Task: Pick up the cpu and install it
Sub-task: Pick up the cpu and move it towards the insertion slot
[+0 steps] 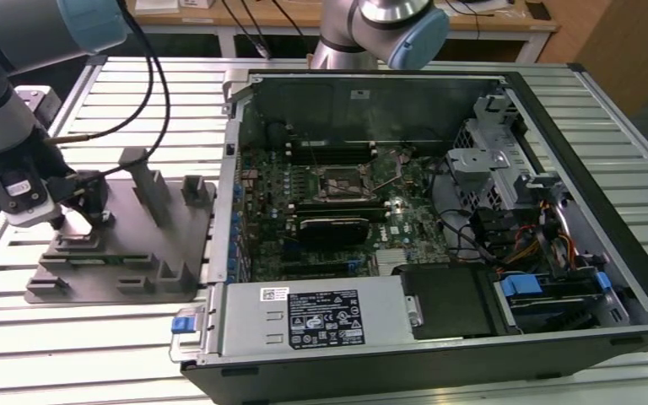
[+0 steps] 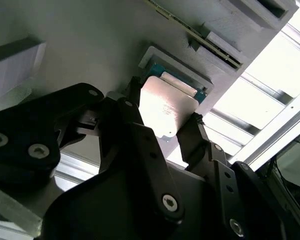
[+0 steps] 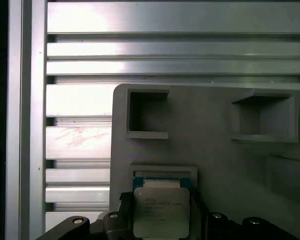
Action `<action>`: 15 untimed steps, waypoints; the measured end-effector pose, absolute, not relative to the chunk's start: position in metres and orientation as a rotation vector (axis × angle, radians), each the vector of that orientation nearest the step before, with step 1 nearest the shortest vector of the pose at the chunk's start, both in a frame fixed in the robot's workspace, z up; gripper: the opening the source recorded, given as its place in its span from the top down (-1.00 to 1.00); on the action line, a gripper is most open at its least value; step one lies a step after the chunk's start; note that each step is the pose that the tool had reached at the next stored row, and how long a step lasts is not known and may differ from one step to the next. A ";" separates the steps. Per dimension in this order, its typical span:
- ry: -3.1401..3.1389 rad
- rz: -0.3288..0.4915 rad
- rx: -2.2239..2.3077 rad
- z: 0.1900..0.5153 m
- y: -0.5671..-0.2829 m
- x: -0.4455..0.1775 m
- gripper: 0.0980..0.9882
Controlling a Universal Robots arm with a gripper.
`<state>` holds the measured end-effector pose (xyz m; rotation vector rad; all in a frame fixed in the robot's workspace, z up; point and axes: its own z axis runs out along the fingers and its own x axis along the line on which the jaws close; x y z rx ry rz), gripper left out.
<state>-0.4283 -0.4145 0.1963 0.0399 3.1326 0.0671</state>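
Observation:
The cpu (image 2: 164,107), a flat square chip with a shiny silver top, lies at a shallow square pocket of the grey fixture (image 3: 214,150). A teal rim shows along its far edge. In the first wrist view the cpu (image 3: 159,210) sits between two black fingers (image 3: 126,212). My gripper (image 2: 163,117) straddles it, with a finger at each of two opposite sides. In the exterior view my gripper (image 1: 80,221) is low over the fixture (image 1: 110,278) at that view's left, the chip's shiny top showing between the fingers. The motherboard socket (image 1: 339,183) lies inside the open computer case.
The open computer case (image 1: 437,211) takes up the middle and the exterior view's right, with drive cages and cables inside. Upright grey posts (image 1: 149,190) rise from the fixture beside my gripper. A second arm's base (image 1: 380,34) stands behind the case. Slatted aluminium table (image 1: 65,346) lies underneath.

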 end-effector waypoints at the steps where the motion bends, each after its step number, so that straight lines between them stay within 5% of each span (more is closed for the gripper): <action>1: 3.133 0.067 0.040 0.198 -0.414 -0.428 0.00; 15: 3.132 0.067 0.040 0.226 -0.414 -0.428 0.00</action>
